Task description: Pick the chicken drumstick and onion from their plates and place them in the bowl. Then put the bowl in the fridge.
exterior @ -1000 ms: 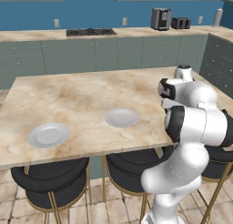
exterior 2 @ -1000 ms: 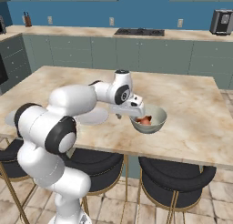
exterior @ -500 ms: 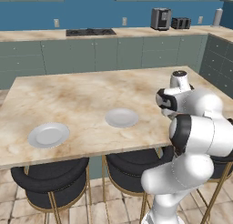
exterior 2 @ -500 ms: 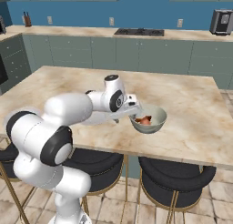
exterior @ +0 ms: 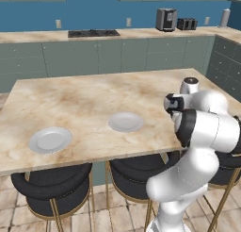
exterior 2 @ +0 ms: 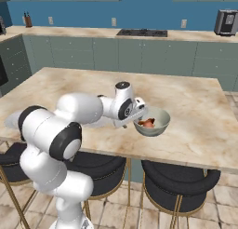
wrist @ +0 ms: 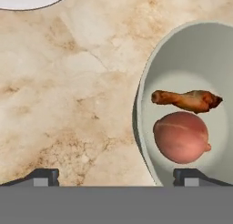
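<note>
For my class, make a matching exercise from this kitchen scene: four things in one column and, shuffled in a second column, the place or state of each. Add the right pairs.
Things:
1. onion
2. chicken drumstick
3. two plates
4. gripper

Places or states:
A. bare, on the island counter
B. open, its tips either side of the bowl's near rim
C. round, in the bowl
D. long, bone-ended, in the bowl

Pairs: 1-C, 2-D, 3-A, 4-B

A rendered home kitchen is shown: a marble island tabletop is flanked by black round stools, grey-green cabinets are set under a blue wall, and a cooktop, a coffee machine and a toaster are seen on the back counter.
</note>
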